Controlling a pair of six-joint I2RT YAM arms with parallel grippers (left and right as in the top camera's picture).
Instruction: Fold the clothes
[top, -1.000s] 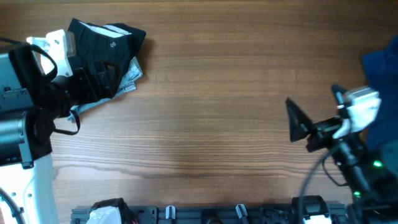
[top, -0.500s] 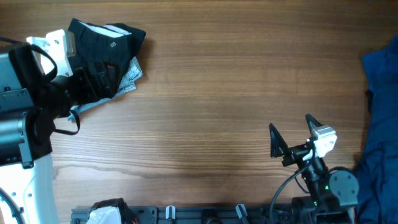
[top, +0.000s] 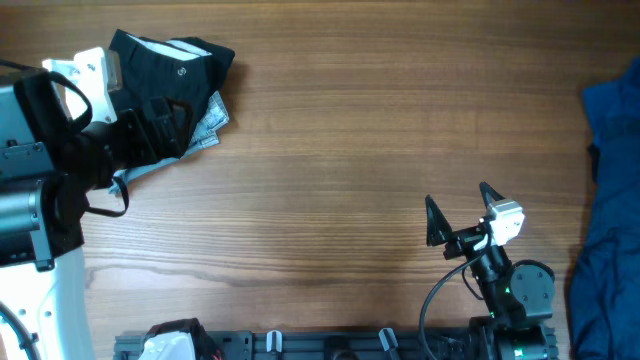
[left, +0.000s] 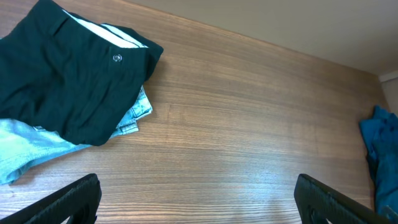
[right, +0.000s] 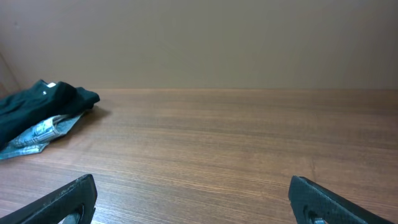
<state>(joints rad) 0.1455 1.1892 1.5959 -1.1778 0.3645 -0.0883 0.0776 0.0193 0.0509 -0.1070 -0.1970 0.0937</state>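
black shorts (left: 62, 81) on the denim (left: 134, 115), just ahead of my left hand (top: 168, 122), spread wide and empty, right hand (top: 460, 210) far off, spread too

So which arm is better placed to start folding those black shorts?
Probably the left. The left gripper, open, hangs right by the black shorts in the table corner; the right gripper, also open, is far across the table.

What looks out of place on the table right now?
The black shorts lie bunched on top of the light-blue denim at the far left corner, pale lining showing, not spread for folding. A royal-blue cloth sits crumpled at the right edge.
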